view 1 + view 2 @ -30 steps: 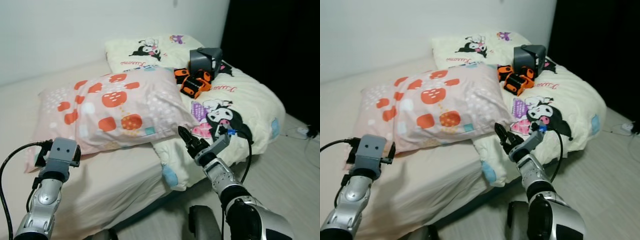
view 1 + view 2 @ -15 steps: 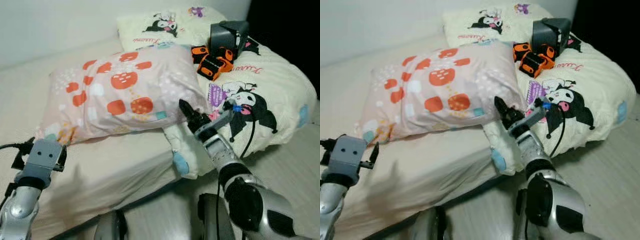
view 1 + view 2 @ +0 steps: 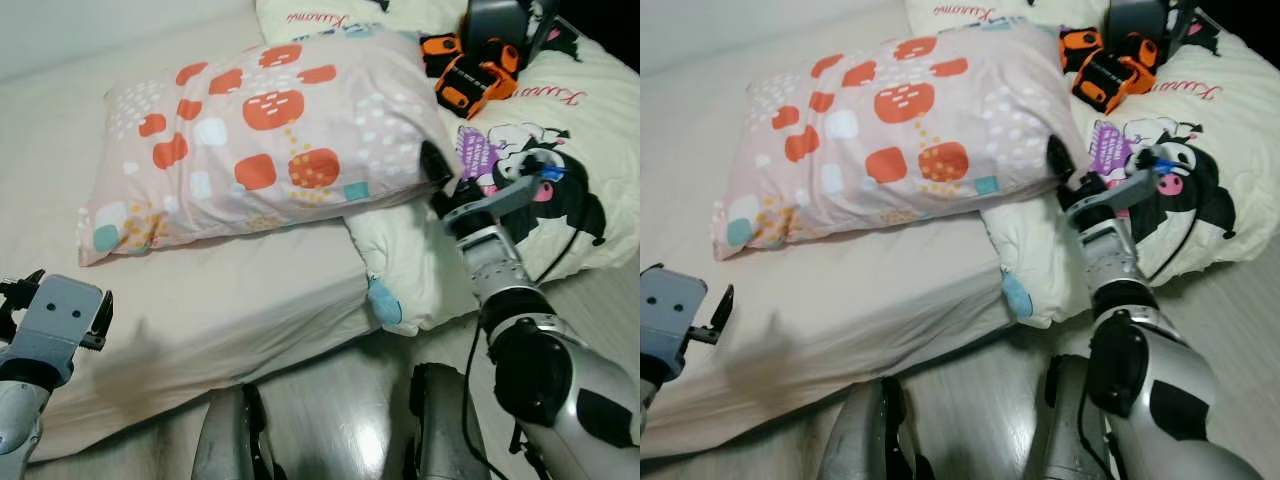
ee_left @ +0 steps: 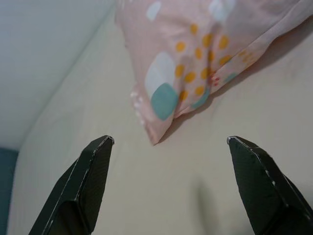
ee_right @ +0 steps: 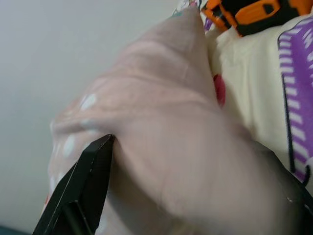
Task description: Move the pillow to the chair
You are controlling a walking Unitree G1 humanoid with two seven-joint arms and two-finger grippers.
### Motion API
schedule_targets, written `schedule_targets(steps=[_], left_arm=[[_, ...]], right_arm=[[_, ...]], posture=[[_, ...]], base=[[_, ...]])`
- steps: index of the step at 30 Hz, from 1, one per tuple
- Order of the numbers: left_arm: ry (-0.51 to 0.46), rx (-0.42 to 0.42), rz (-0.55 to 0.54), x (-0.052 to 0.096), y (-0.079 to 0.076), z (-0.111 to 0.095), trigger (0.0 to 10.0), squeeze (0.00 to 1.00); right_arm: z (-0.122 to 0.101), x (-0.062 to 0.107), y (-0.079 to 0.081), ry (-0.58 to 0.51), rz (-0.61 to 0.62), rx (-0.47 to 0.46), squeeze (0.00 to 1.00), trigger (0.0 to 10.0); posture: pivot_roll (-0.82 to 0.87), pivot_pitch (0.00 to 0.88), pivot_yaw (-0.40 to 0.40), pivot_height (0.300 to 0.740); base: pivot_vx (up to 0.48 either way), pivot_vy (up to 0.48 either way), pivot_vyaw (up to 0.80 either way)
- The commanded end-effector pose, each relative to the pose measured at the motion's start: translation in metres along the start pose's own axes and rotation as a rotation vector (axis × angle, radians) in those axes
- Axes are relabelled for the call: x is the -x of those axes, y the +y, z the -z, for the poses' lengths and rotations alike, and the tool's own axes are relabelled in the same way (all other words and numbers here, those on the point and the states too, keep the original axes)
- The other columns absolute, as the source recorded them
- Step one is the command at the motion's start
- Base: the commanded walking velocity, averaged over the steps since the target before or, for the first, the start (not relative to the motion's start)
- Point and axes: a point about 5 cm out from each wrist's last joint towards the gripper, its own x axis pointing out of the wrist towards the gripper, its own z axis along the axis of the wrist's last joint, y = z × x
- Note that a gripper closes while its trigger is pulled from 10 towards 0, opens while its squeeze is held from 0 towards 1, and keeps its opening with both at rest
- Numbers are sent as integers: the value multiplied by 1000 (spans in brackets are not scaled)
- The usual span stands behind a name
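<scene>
Left eye view: the pink fabric pillow with orange and white patches (image 3: 265, 135) lies flat on the cream-sheeted bed (image 3: 200, 300), its right end overlapping a cream cartoon-print duvet (image 3: 560, 190). No chair is visible, so the task is judged to be at the approach-and-grasp stage.

Change since one second ago: the right claw (image 3: 437, 165), previously short of the pillow beside the duvet edge, has advanced and now sits at the pillow's lower right corner. The camera has also tilted down and closer, so the overall picture shift is not object motion; the pillow itself has not moved on the bed.

Right wrist view: the pillow's corner bulges between the two black fingers (image 5: 83, 188), which stand wide apart around the fabric. Nothing is clamped yet.

Left wrist view: the left claw (image 4: 171, 181) hovers above the sheet with its fingers spread wide, holding nothing. The pillow's lower left corner (image 4: 161, 105) lies just ahead of it, not touching.

Orange-and-black blocks (image 3: 465, 70) and a dark grey box (image 3: 500, 20) rest on the duvet behind the pillow, clear of both claws.

Assessment: only the right claw now brackets its corner. The next action likely requires closing the right claw on the fabric and advancing the left claw to its corner before lifting.
</scene>
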Motion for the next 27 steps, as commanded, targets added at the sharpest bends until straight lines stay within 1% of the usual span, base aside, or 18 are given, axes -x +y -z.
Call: schedule_targets(steps=[1,2,7,13,15,17,18,19,20,21,22,24,25,27], left_arm=[[31,-23,14,4,3,4,10000,0],[32,-22,16,4,3,2,10000,0],[40,-30,14,3,6,0,10000,0],[44,-33,9,3,8,-2,10000,0],[46,-33,7,4,7,-3,10000,0],[43,-37,6,4,7,-4,10000,0],[43,-37,6,4,7,-4,10000,0],[38,-39,5,2,6,-5,10000,0],[38,-39,5,2,6,-5,10000,0],[35,-38,1,1,6,-6,10000,0],[35,-38,1,1,6,-6,10000,0],[27,-26,-11,-4,3,-7,10000,0],[27,-26,-11,-4,3,-7,10000,0],[14,-6,-31,-9,0,-10,10000,0]], right_arm=[[0,-1,2,-15,-13,-13,0,5059],[0,-1,2,-5,-21,-12,0,0],[2,-5,9,31,-64,-2,0,0],[1,-8,13,40,-79,5,0,0],[8,-10,18,72,-106,-7,0,0],[19,-10,22,126,-126,4,0,0],[19,-10,22,126,-126,4,0,0],[27,-10,24,161,-139,12,0,0],[27,-10,24,161,-139,12,0,0],[35,-9,27,194,-151,18,0,0],[35,-9,27,194,-151,18,0,0],[48,-8,32,247,-171,43,0,0],[48,-8,32,247,-171,43,0,0],[51,-9,34,255,-172,82,0,0]], posture=[[101,418,146,506],[100,413,143,506],[93,408,139,506],[92,408,139,506],[90,409,134,506],[86,406,130,506],[86,406,130,506],[85,403,125,506],[85,403,125,506],[77,395,120,506],[77,395,120,506],[60,367,104,506],[60,367,104,506],[48,343,94,506]], base=[[0,0,0],[0,0,0],[0,0,0],[0,0,0],[0,0,0],[0,0,0],[0,0,0],[0,0,0],[0,0,0],[0,0,0],[0,0,0],[0,0,0],[0,0,0],[0,0,0]])
